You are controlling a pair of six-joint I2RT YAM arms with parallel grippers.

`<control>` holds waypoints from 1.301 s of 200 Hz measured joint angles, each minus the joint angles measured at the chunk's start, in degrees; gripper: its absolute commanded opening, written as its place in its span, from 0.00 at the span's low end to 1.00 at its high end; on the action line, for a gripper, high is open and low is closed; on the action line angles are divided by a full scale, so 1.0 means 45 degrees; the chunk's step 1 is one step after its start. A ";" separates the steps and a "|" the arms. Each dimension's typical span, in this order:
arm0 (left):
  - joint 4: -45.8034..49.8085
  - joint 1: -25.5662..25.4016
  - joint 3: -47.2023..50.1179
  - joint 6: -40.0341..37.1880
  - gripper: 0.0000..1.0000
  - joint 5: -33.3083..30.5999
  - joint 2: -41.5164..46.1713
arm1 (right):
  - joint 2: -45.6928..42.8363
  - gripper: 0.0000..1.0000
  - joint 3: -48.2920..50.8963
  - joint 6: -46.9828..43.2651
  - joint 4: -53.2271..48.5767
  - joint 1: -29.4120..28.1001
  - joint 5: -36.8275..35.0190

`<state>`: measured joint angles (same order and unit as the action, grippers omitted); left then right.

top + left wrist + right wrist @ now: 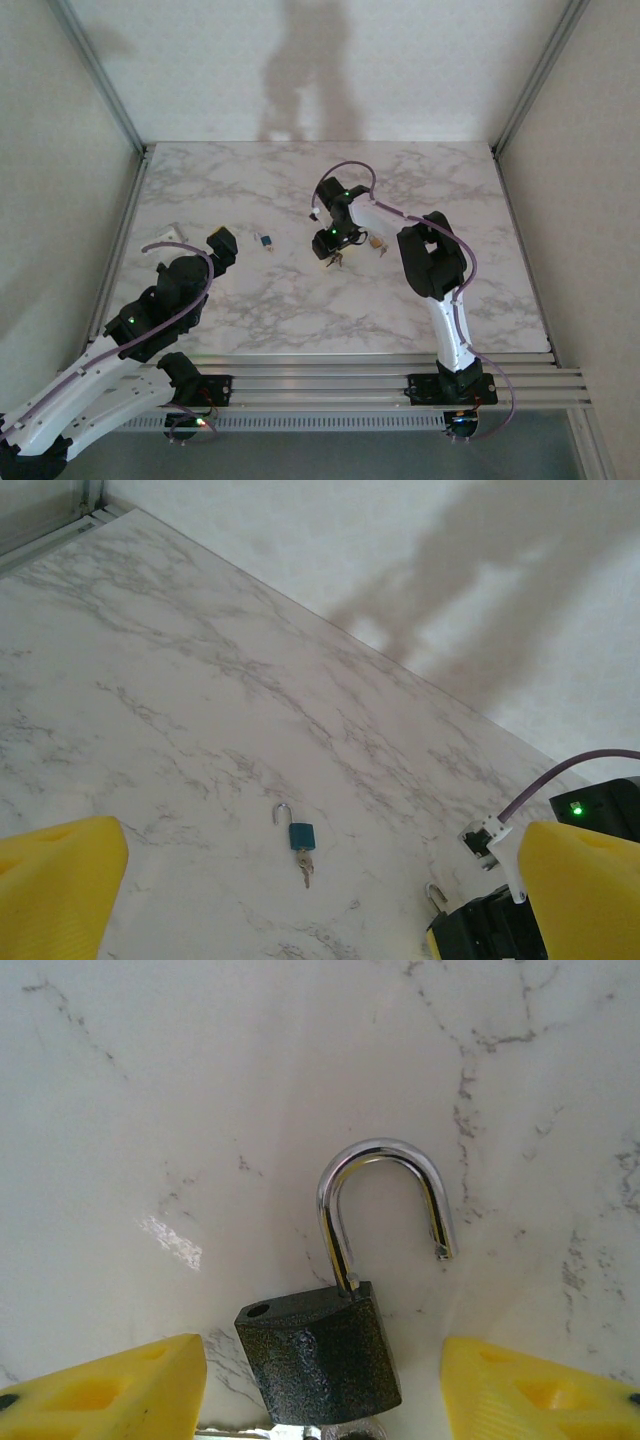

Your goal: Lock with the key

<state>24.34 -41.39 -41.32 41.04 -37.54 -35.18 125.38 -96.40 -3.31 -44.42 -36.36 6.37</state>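
Note:
A small black padlock (320, 1355) lies flat on the marble table (150, 1110), its chrome shackle (385, 1195) swung open. The key (345, 1430) is a silvery bit poking from the body's bottom at the frame's lower edge, mostly cut off. My right gripper (322, 1365) is low over the lock with one yellow finger (100, 1390) on each side of the body. A gap of table shows on both sides, so it is open and not touching. In the top view the right gripper (335, 240) sits mid-table. My left gripper (222, 245) hangs open to the left, nothing between its fingers (55, 880).
A blue mini padlock (301, 836) with its own key (304, 868) and open shackle lies between the two grippers, seen also as a blue speck (265, 241). A brass mini padlock (377, 243) lies just right of the right gripper. A small white object (172, 237) sits near the table's left edge.

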 measured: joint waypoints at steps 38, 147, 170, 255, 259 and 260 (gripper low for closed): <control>0.0000 -0.0005 0.0000 0.0000 1.00 0.0000 0.0000 | 0.0165 0.56 -0.0248 -0.0024 -0.0272 -0.0131 -0.0515; -0.0005 -0.0005 0.0000 0.0000 1.00 0.0000 -0.0034 | 0.0165 0.52 -0.0219 0.0209 -0.0374 -0.0913 -0.1078; -0.0005 -0.0005 0.0019 0.0000 1.00 0.0005 -0.0039 | 0.0165 0.50 -0.0219 0.0219 -0.0423 -0.1044 -0.1239; -0.0005 0.0000 0.0024 0.0000 0.99 0.0005 -0.0039 | 0.0418 0.54 -0.0622 0.0918 -0.0767 -0.1132 -0.1515; -0.0010 0.0000 0.0024 0.0000 1.00 0.0005 -0.0039 | 0.0452 0.54 -0.0680 0.0991 -0.0811 -0.1137 -0.1515; -0.0005 0.0000 0.0024 0.0000 1.00 0.0005 -0.0039 | 0.0461 0.54 -0.0704 0.1005 -0.0840 -0.1137 -0.1515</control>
<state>24.32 -41.39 -41.21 41.04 -37.52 -35.35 127.46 -99.57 1.21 -48.21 -41.47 -0.45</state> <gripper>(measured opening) 0.996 0.534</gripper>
